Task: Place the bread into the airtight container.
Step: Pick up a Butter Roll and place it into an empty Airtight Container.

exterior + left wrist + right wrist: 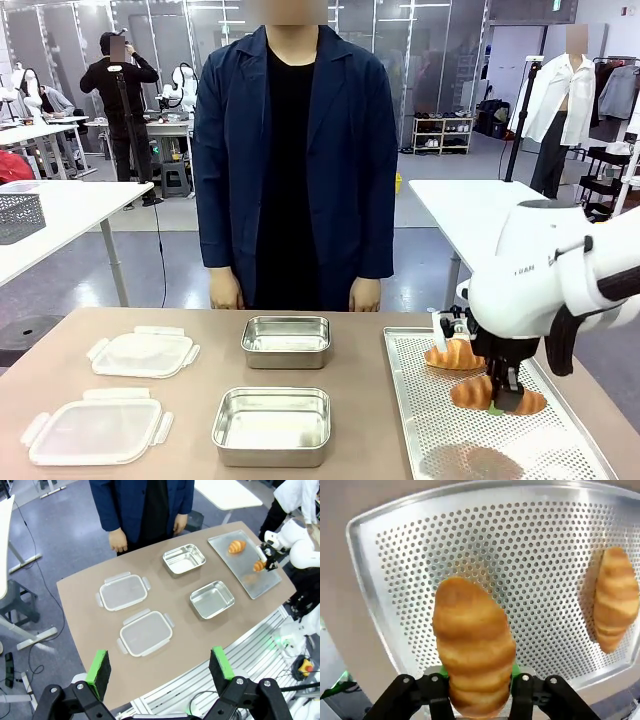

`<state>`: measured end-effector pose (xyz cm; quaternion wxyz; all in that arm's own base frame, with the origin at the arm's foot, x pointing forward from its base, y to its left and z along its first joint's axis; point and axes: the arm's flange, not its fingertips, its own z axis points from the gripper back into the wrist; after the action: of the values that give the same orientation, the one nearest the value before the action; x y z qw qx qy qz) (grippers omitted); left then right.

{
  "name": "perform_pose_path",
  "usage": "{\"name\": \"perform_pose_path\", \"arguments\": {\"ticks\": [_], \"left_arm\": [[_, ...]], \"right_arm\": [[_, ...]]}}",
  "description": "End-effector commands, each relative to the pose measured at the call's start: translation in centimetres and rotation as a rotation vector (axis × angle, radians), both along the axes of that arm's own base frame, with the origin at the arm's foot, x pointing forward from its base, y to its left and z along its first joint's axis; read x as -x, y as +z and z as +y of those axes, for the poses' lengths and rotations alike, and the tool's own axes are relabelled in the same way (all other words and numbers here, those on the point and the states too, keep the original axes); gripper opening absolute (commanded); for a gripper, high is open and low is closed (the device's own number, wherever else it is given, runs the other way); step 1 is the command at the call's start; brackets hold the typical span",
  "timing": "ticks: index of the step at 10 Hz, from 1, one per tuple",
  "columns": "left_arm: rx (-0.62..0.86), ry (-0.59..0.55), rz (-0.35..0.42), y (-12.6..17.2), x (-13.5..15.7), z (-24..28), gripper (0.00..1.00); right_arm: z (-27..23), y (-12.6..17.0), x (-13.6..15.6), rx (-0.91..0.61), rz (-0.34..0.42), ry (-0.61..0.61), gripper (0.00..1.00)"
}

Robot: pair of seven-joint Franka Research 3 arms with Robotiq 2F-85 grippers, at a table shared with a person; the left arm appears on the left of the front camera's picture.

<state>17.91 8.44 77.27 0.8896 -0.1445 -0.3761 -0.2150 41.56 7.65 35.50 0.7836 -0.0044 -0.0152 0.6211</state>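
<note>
Two golden-brown croissants are the bread. My right gripper is shut on one croissant, holding it a little above the perforated tray; its shadow falls on the tray below. In the right wrist view that croissant stands between the green pads of the right gripper. The other croissant lies on the tray's far part. Two open steel containers sit mid-table, one far and one near. My left gripper hangs open high above the table's near side.
Two clear lids lie on the table's left half. A person in a dark coat stands at the far edge with hands hanging just behind the table. The right arm's white body looms over the tray's right side.
</note>
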Motion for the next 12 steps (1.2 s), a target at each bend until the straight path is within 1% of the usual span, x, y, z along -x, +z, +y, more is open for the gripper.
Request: {"name": "perform_pose_path", "arguments": {"ticks": [1, 3, 6, 8, 10, 11, 12], "left_arm": [[0.003, -0.013, -0.005, 0.3, 0.1, 0.0, 1.0], [0.003, -0.013, -0.005, 0.3, 0.1, 0.0, 1.0], [0.003, -0.013, -0.005, 0.3, 0.1, 0.0, 1.0], [0.003, -0.013, -0.005, 0.3, 0.1, 0.0, 1.0], [0.003, -0.013, -0.005, 0.3, 0.1, 0.0, 1.0], [0.003, -0.013, -0.005, 0.3, 0.1, 0.0, 1.0], [0.003, -0.013, -0.005, 0.3, 0.1, 0.0, 1.0]], "right_arm": [[1.2, 2.5, 0.3, -0.032, 0.022, 0.023, 0.42], [5.6, 5.2, 0.4, -0.029, 0.034, 0.037, 0.42], [15.8, 7.5, 0.8, 0.022, 0.013, 0.09, 0.42], [22.7, 7.7, 1.2, -0.009, 0.034, 0.151, 0.42], [28.3, 7.6, 2.3, -0.011, 0.038, 0.201, 0.42], [30.7, 7.2, 2.5, -0.016, 0.014, 0.195, 0.42], [32.3, 6.6, 2.3, -0.025, 0.014, 0.189, 0.42]]}}
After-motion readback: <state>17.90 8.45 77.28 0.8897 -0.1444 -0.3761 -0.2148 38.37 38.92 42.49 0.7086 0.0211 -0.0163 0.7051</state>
